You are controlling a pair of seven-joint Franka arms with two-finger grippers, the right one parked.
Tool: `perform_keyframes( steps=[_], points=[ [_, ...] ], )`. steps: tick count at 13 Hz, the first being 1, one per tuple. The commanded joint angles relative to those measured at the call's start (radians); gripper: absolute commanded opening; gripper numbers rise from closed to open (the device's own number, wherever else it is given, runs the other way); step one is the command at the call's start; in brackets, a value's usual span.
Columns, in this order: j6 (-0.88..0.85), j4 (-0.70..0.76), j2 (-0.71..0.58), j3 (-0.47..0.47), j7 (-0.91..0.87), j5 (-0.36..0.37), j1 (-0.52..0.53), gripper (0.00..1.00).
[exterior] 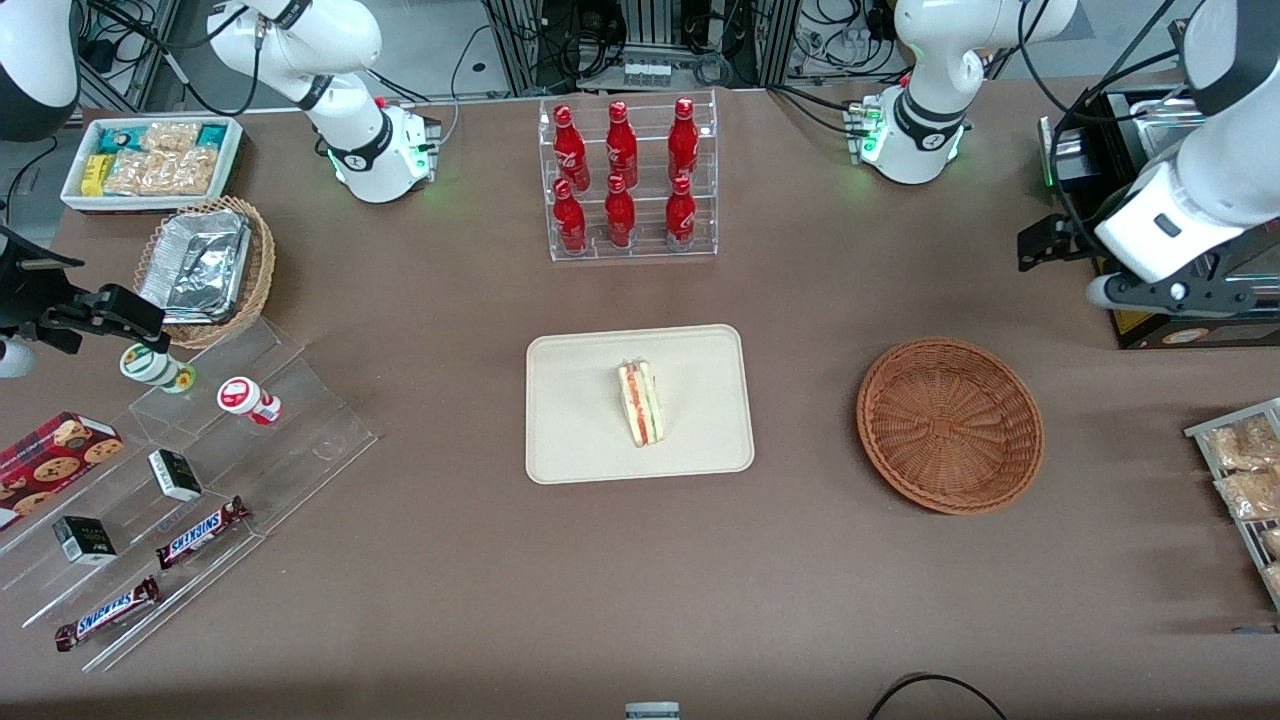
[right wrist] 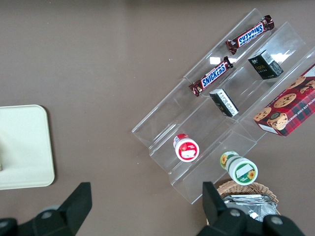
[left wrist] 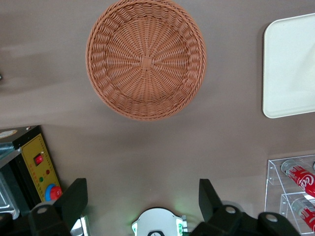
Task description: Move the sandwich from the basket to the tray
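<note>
The sandwich [exterior: 640, 403], a pale wedge with red and green filling, lies in the middle of the cream tray [exterior: 570, 440]. A corner of that tray [left wrist: 290, 64] shows in the left wrist view, without the sandwich. The reddish-brown wicker basket [exterior: 950, 425] [left wrist: 146, 59] sits empty beside the tray, toward the working arm's end. My left gripper [exterior: 1165, 292] [left wrist: 140, 194] hangs high above the table, near the black box and farther from the front camera than the basket. It is open, its fingers [left wrist: 74, 199] wide apart with nothing between them.
A clear rack of red bottles [exterior: 627, 180] [left wrist: 300, 179] stands farther from the front camera than the tray. A black box with a yellow panel [left wrist: 42, 167] sits near the gripper. Packets on a wire rack [exterior: 1245, 470] lie at the working arm's end. Snack steps [exterior: 190, 480] and a foil-filled basket [exterior: 205, 265] are at the parked arm's end.
</note>
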Motion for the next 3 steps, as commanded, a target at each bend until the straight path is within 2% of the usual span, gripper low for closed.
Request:
perform_keyframes(
  steps=[1, 3],
  points=[
    [-0.050, 0.020, -0.027, -0.016, 0.016, -0.009, 0.027, 1.00],
    [-0.076, 0.051, -0.027, -0.012, 0.016, -0.006, 0.027, 1.00]
  ],
)
